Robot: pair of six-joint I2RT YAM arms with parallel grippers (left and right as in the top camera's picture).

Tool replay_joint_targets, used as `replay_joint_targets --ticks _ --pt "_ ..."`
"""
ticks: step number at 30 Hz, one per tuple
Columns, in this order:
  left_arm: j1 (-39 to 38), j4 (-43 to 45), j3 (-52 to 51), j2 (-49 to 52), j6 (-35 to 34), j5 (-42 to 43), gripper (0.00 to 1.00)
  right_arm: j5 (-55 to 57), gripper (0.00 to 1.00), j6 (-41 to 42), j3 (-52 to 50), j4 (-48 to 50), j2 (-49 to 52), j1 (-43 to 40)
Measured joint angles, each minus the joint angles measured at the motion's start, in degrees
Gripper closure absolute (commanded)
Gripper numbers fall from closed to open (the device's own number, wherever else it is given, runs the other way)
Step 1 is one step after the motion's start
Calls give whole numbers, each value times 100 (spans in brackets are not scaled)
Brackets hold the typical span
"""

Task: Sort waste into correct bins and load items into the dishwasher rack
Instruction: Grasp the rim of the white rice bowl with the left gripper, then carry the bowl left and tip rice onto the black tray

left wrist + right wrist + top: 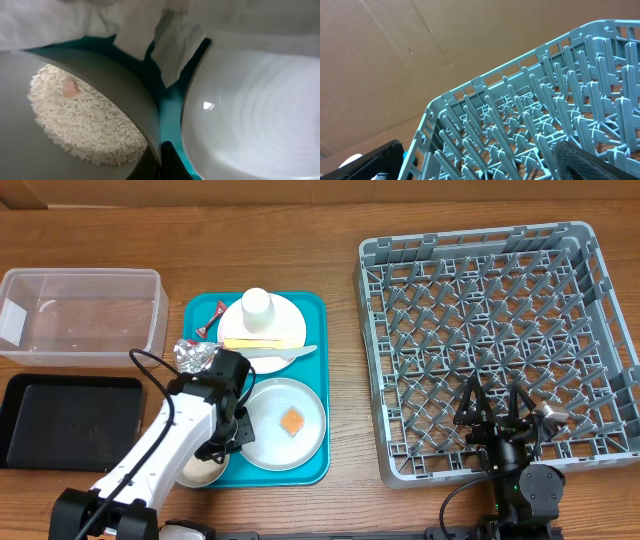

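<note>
Left tool closed by grey plate of rice, right tool apart over rack, orange square on pale plate

Left arm stretched forward, jaws apparently closed; right arm raised, jaws wide apart

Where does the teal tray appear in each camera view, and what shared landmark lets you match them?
Overhead: the teal tray lies left of centre, between the clear tub and the dishwasher rack.
Left wrist: only a teal strip shows, between a bowl of rice and a white plate.
Right wrist: only a sliver shows, at the lower left.
Shared landmark: the bowl of rice, at the tray's bottom-left corner overhead, on the left in the left wrist view.
</note>
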Motion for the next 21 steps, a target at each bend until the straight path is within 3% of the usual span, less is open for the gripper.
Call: replay_joint_targets --ticks 14,21 --pt "52 -1519 1869 24 173 35 96 -2 0 0 2 2 0 0" --pt "970 -1779 2774 24 782 479 96 4 0 0 2 2 0 0"
